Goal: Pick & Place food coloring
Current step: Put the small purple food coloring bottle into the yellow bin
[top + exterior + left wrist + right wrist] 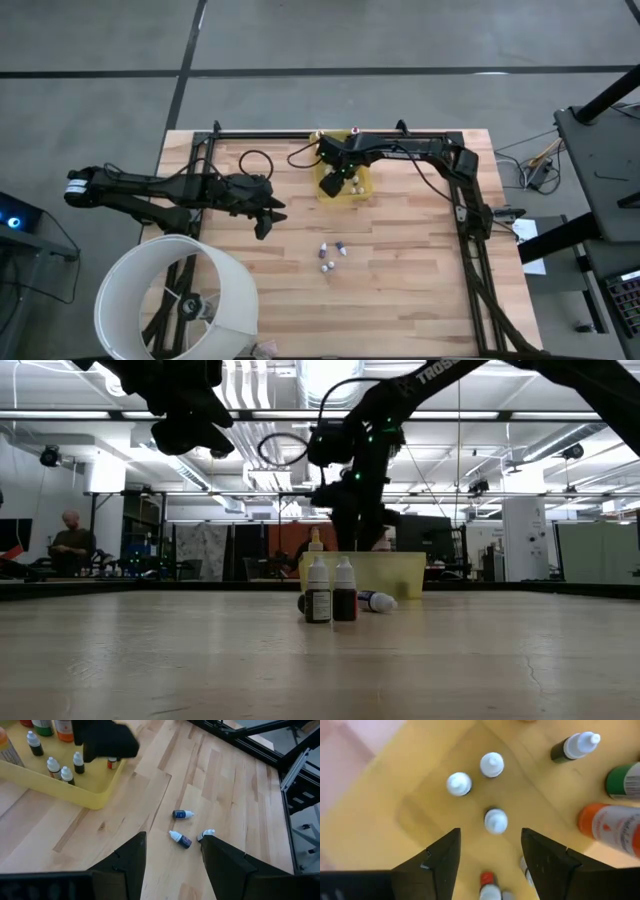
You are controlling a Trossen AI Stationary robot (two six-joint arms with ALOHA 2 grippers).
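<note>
Four food coloring bottles sit on the wooden table: two upright [318,600] [344,600] and two on their sides [376,600], grouped mid-table [332,253]. More bottles stand in the yellow tray [362,190]. Among them are white-capped ones [495,820] [458,784] [491,765] and a dark one [572,747]. My right gripper [490,837] hangs open over the tray, pointing down, and the nearest white cap stands just beyond its fingertips, untouched. My left gripper [173,845] is open, raised above the table left of the loose bottles [265,222].
Larger bottles, orange [610,827] and green [625,780], stand in the tray beside the small ones. A white round lampshade-like object [180,300] stands at the table's near left corner. Black frame rails [470,240] run along the table's right and far sides.
</note>
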